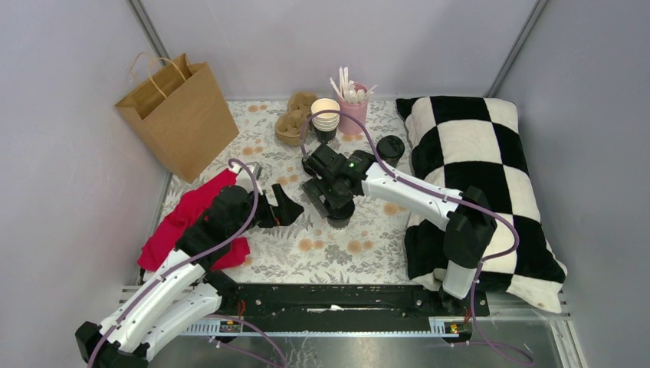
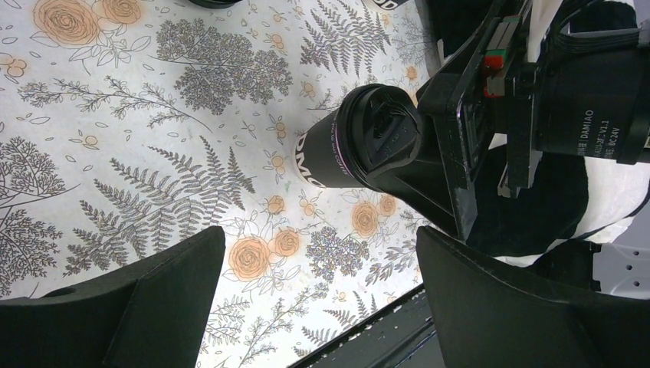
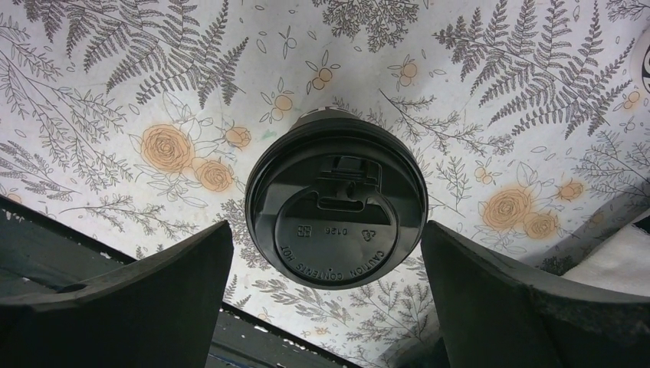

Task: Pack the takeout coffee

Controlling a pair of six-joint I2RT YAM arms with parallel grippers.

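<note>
The right gripper (image 3: 326,230) hangs straight over the coffee cup (image 3: 336,211) with its jaws spread wide. One finger (image 3: 138,299) stands on each side of the black lid, and neither touches it. The cup stands upright on the flowered tablecloth (image 1: 337,253), near the middle of the table, with its lid on. The left wrist view shows the cup's black side, with white lettering too cut off to read.

The left gripper (image 1: 287,207) sits just left of the cup, high over the cloth and pointing toward it. Its jaws are also wide apart and hold nothing.

Behind the cup, toward the back wall, are a low stack of loose lids (image 1: 391,146), a stack of open cups (image 1: 325,115), a pink holder of stirrers (image 1: 352,107) and a cardboard cup carrier (image 1: 295,119). A brown paper bag (image 1: 180,115) stands at the back left, and a red cloth (image 1: 192,218) lies under the left arm. A black-and-white checked pillow (image 1: 475,176) fills the right side.
</note>
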